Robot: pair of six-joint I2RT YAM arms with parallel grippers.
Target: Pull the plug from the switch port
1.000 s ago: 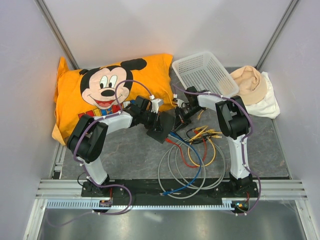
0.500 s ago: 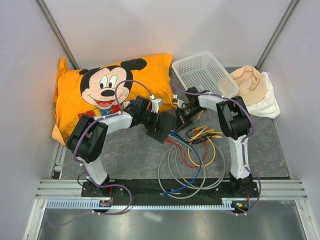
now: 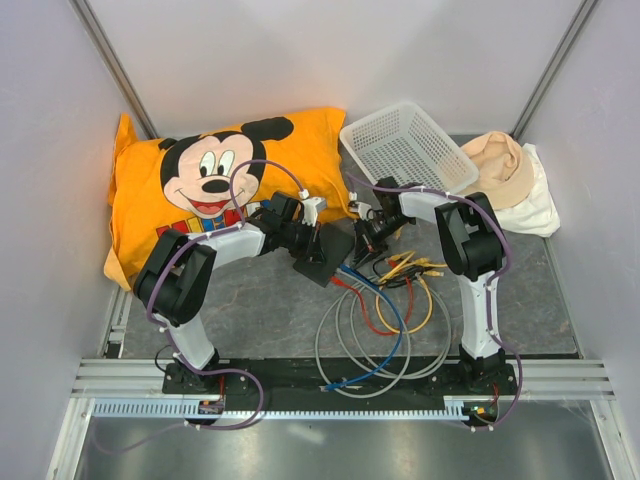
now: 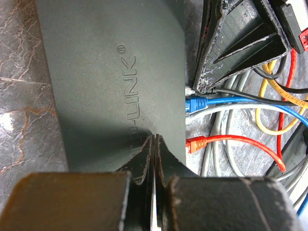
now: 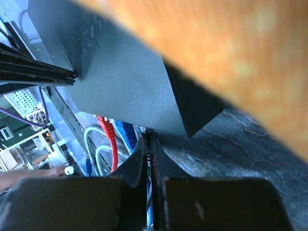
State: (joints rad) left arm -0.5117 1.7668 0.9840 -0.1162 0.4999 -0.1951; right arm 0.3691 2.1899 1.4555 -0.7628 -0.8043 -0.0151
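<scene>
The black switch (image 3: 323,267) lies on the table between my arms; it fills the left wrist view (image 4: 110,72) and shows in the right wrist view (image 5: 120,72). A blue plug (image 4: 195,102) and a red plug (image 4: 196,142) sit in its socket edge. My left gripper (image 4: 154,138) is shut, its tips pressed on the switch top (image 3: 312,247). My right gripper (image 5: 148,138) is at the socket edge (image 3: 360,243), shut on the plug (image 4: 189,90) of a black cable, still against the switch. Its fingers (image 4: 231,48) show in the left wrist view.
Coiled grey, blue, red and yellow cables (image 3: 385,310) lie in front of the switch. An orange Mickey pillow (image 3: 200,180) lies at the back left, touching the switch's far side. A white mesh basket (image 3: 405,145) and a beige cloth bundle (image 3: 505,175) are at the back right.
My right wrist has shifted slightly right, away from the switch, and the basket has nudged a little left. The left arm has not moved.
</scene>
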